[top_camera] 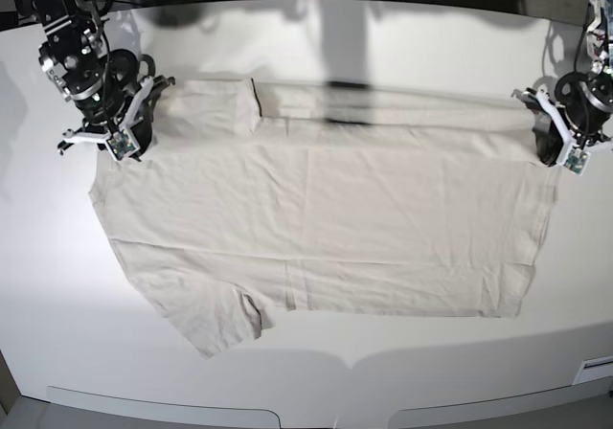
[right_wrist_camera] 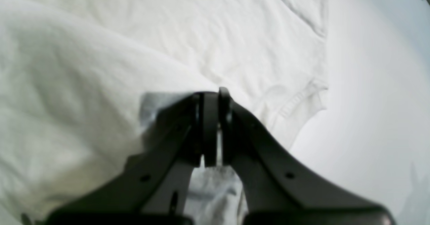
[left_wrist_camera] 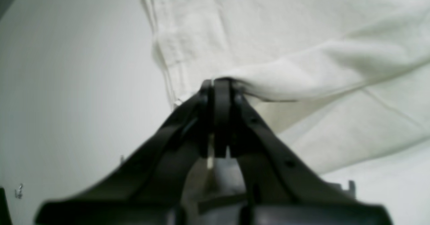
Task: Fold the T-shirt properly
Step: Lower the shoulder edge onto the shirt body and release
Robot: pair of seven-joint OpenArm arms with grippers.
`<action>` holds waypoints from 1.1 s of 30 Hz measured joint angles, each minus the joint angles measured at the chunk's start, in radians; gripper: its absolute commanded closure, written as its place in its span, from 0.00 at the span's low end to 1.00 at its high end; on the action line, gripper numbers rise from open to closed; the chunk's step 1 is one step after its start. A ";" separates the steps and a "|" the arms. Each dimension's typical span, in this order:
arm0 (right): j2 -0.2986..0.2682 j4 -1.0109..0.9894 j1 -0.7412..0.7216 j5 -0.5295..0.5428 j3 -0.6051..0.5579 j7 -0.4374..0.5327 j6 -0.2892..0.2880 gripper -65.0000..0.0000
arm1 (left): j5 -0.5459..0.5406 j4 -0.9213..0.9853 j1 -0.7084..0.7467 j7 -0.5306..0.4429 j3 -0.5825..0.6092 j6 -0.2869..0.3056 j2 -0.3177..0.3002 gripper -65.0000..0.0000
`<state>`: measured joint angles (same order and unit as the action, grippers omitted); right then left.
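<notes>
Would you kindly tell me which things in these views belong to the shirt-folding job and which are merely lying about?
Belonging to the job:
- T-shirt, spread flat, far edge folded over
- left gripper, shut on the T-shirt's edge
- right gripper, shut on the T-shirt's edge

Just there:
- white table; nothing else visible on it

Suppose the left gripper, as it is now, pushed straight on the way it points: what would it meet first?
The left gripper, shut on a fold of the T-shirt, points across the cloth; it would probably meet more shirt first, though depth is unclear.
</notes>
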<state>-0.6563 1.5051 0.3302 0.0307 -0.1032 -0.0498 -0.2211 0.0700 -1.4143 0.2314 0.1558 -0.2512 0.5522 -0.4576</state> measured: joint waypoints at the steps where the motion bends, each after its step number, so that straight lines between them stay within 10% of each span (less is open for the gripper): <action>1: 0.000 -0.013 -0.013 0.000 -0.006 0.000 -0.001 1.00 | 0.003 0.017 -0.014 0.000 0.002 -0.002 0.000 1.00; 24: 0.039 -0.151 -0.169 0.003 -0.037 0.005 -0.064 1.00 | 0.042 0.137 -0.137 -0.007 0.002 -0.001 0.000 0.99; 29: 0.039 -0.151 -0.169 0.002 -0.037 0.004 -0.048 0.61 | 0.042 0.138 -0.137 -0.005 0.002 -0.002 0.000 0.53; 33: 0.039 -0.151 -0.176 0.003 -0.037 0.003 -0.038 0.60 | 0.035 0.138 -0.138 0.028 0.002 -0.082 -0.003 0.50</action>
<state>-0.6178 1.3544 0.1543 0.0334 -0.1406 -0.0467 -0.2588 0.1047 -1.2766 0.0937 0.1841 -0.2497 0.4702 -0.4606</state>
